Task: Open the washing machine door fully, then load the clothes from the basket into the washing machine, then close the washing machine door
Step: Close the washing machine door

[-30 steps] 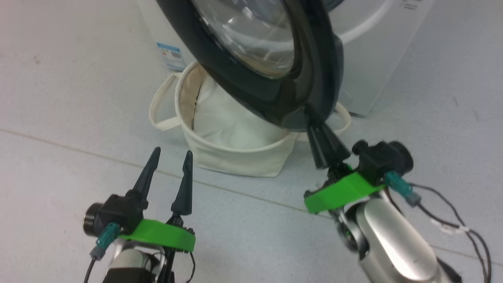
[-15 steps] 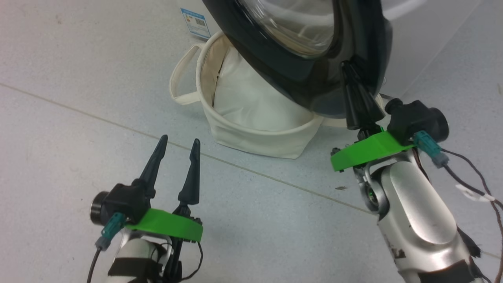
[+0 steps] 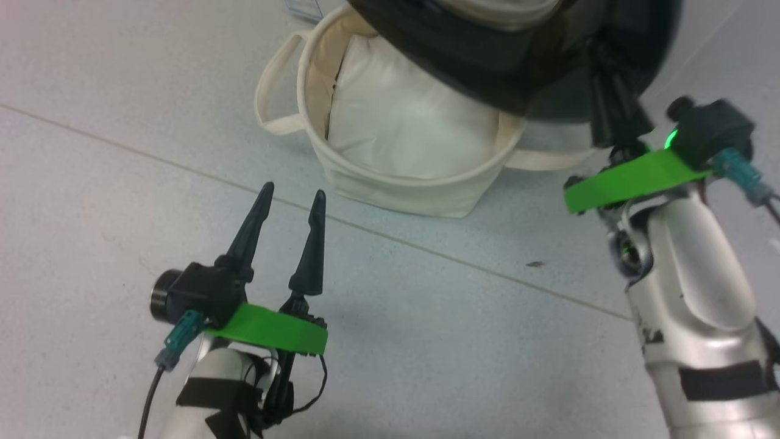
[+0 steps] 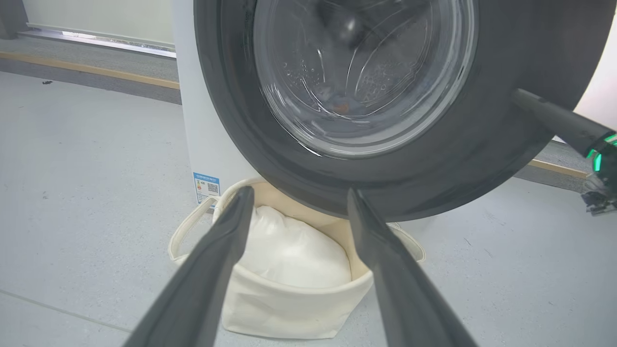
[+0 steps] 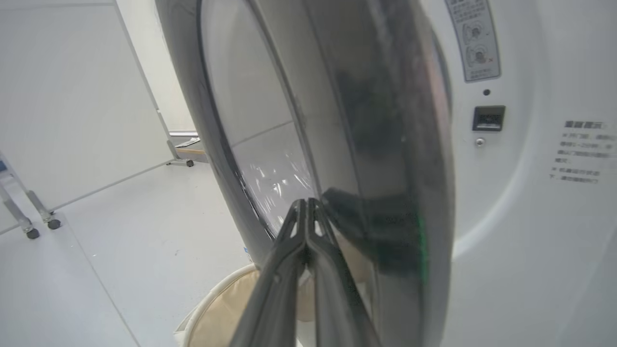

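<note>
Our right gripper [image 5: 304, 202] is clenched on nothing, its 2 fingers pressed together with their tips against the glossy black rim of the washing machine door [image 4: 458, 144]. The door stands ajar from the washing machine [image 5: 506, 217]. Our left gripper [image 3: 294, 190] hangs spread and empty near the basket [image 3: 396, 189], which sits beneath the door's lower edge and holds a white bundle [image 3: 408, 134].

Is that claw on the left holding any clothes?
No, the left claw stands wide open with nothing in it.
</note>
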`<state>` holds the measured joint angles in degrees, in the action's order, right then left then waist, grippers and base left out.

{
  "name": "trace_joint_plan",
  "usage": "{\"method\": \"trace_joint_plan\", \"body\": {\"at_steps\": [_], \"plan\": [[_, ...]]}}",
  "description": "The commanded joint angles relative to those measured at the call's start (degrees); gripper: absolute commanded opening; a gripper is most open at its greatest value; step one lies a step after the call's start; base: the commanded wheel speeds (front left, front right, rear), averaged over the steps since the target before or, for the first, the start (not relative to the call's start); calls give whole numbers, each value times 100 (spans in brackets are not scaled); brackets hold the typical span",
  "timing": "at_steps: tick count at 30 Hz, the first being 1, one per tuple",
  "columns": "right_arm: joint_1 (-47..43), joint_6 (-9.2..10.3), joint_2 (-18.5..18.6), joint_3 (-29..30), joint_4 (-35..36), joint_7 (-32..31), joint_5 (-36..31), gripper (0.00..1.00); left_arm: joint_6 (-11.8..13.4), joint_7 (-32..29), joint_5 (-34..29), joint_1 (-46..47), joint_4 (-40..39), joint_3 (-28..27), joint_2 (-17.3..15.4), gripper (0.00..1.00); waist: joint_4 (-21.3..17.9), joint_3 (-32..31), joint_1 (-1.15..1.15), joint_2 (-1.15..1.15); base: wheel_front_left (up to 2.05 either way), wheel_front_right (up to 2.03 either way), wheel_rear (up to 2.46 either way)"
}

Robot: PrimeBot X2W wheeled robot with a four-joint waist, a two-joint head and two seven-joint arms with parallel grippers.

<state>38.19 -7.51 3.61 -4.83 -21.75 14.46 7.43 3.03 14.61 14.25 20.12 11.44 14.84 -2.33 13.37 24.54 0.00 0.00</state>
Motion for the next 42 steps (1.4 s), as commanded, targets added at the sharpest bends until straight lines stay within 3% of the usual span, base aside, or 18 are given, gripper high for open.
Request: {"method": "trace_joint_plan", "body": {"at_steps": [1, 18, 42], "plan": [[206, 2, -73, 29, 121, 54, -103, 0, 40, 39, 17, 144, -203, -133, -54, 100, 0, 150, 0, 0, 0, 0, 0], [1685, 2, -73, 1206, -227, 54, -678, 0, 225, 39, 345, 651, -348, 227, -54, 100, 169, 1075, 0, 0, 0, 0, 0], [2645, 2, -73, 2121, -235, 54, -778, 0, 348, 39, 552, 818, -268, 575, -54, 100, 344, 1403, 0, 0, 0, 0, 0]]}}
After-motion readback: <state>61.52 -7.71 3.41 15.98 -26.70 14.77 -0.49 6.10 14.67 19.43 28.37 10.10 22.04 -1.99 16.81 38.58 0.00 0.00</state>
